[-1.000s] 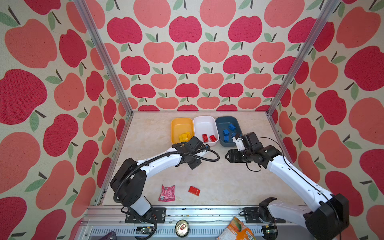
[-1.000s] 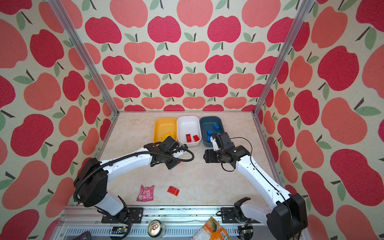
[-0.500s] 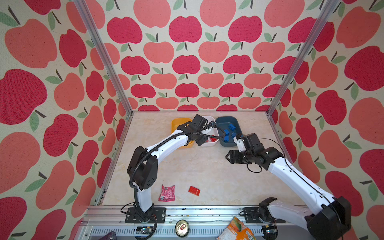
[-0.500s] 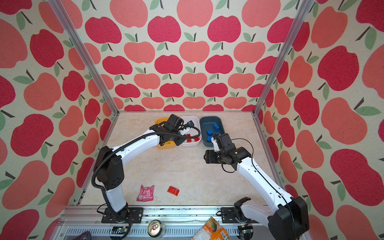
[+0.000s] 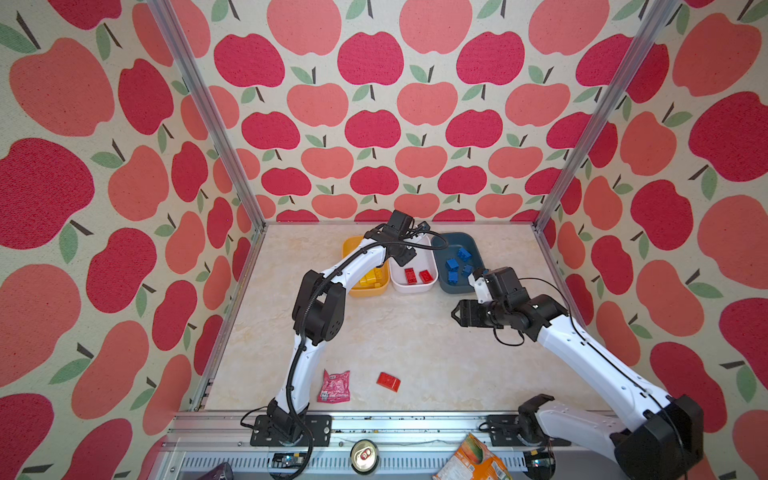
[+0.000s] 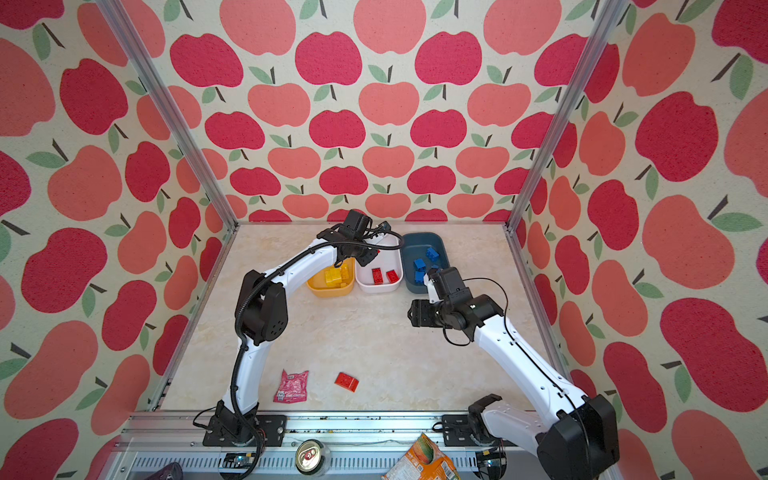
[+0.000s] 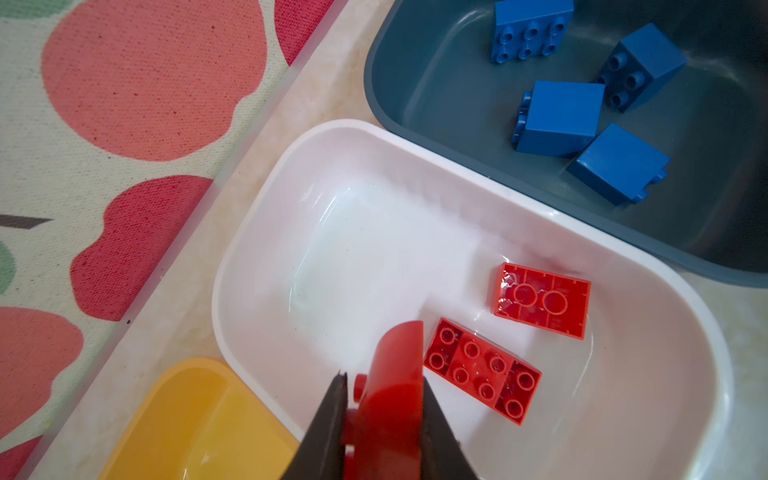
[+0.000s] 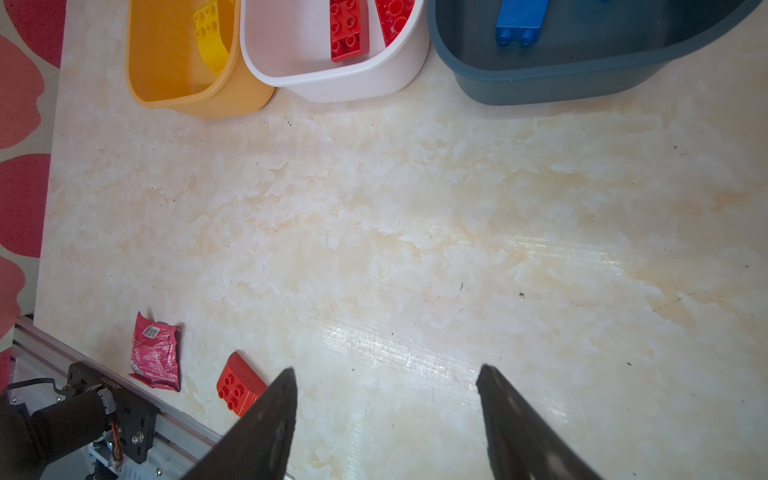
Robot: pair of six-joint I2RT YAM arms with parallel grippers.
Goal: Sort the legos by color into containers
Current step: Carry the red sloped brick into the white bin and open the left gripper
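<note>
left tool [image 7: 382, 376] pinches a red lego [image 7: 395, 386] near the white tub [image 7: 374, 232] rim; might bounce out; right tool [image 8: 386, 370] gapes empty

A second ago our left gripper [image 7: 382, 376] hung over the bare table [image 5: 395, 332], just short of the yellow container [image 5: 368, 292] and the white container [image 7: 353, 249]. Half a second ago it was crossing their near rims. Now, clamped on a red brick [image 7: 395, 374], it hangs above the white container's inside. Our left arm [image 5: 357, 259] reaches much farther forward, its elbow has swung up toward the table's middle, and its forearm now covers part of the yellow container.
</note>
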